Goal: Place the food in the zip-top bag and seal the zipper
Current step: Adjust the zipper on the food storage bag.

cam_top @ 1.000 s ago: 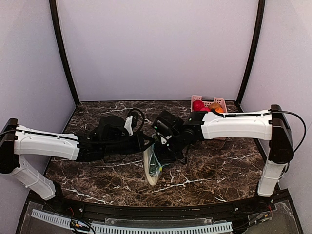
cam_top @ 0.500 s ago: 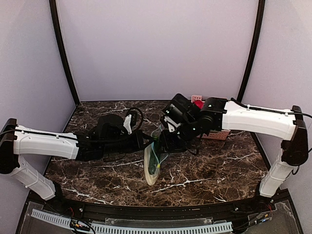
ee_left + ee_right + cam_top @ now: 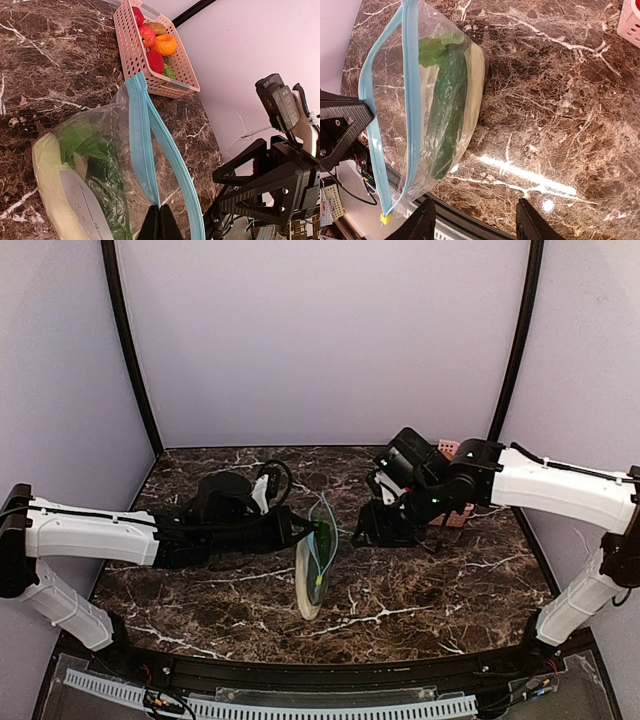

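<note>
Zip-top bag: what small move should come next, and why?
Likely bring the open right claw onto one end of the zipper and pinch both strips together. The food already lies inside the zip-top bag, but the mouth gapes, with the left claw shut on just one strip.

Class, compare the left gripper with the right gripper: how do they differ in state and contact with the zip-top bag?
The left gripper is shut, pinching the zip-top bag at its zipper; the right gripper is open and holds nothing. The left gripper touches the bag; the right gripper is apart from it. Both face the bag.
</note>
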`<state>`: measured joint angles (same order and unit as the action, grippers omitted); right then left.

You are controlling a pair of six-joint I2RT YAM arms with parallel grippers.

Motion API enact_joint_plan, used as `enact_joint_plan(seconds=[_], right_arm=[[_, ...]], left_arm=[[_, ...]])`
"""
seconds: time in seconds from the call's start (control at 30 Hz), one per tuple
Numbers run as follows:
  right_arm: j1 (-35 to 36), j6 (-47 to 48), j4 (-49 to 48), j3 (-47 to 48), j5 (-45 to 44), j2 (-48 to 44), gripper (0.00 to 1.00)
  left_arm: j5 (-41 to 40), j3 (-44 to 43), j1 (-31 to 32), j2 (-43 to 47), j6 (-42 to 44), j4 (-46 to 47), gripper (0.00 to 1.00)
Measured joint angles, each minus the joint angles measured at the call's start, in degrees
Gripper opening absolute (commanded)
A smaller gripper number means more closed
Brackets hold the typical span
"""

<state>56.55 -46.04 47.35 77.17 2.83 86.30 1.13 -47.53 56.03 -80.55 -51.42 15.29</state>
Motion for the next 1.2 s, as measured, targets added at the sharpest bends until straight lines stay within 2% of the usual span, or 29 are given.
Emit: enact_joint_plan(seconds=[0.27, 0.43, 0.5, 0.7, 0.83, 1.2], right_arm=[[0.0, -0.3, -5.4, -0.2, 3.0, 0.9, 0.56], [0.0, -0.2, -7.5, 0.6, 3.7, 3.2, 0.48], [0.0, -0.1, -8.1, 0.6, 4.0, 4.0, 0.43], [0.0, -0.1, -9.6, 0.6, 5.8, 6.3, 0.16], [0.0, 0.1, -10.3, 0.7, 7.5, 6.8, 0.01], [0.0, 1.0, -10.2, 4.0, 8.4, 4.9, 0.0]], left_arm=[[0.2, 0.0, 0.0, 0.0, 0.0, -0.8, 0.01], [0.3, 0.0, 0.0, 0.0, 0.0, -0.9, 0.01], [0.3, 0.0, 0.0, 0.0, 0.0, -0.9, 0.01], [0.4, 0.0, 0.0, 0.0, 0.0, -1.5, 0.01], [0.4, 0.0, 0.0, 0.0, 0.1, -2.0, 0.01], [0.5, -3.2, -1.6, 4.0, 3.4, -9.7, 0.01]])
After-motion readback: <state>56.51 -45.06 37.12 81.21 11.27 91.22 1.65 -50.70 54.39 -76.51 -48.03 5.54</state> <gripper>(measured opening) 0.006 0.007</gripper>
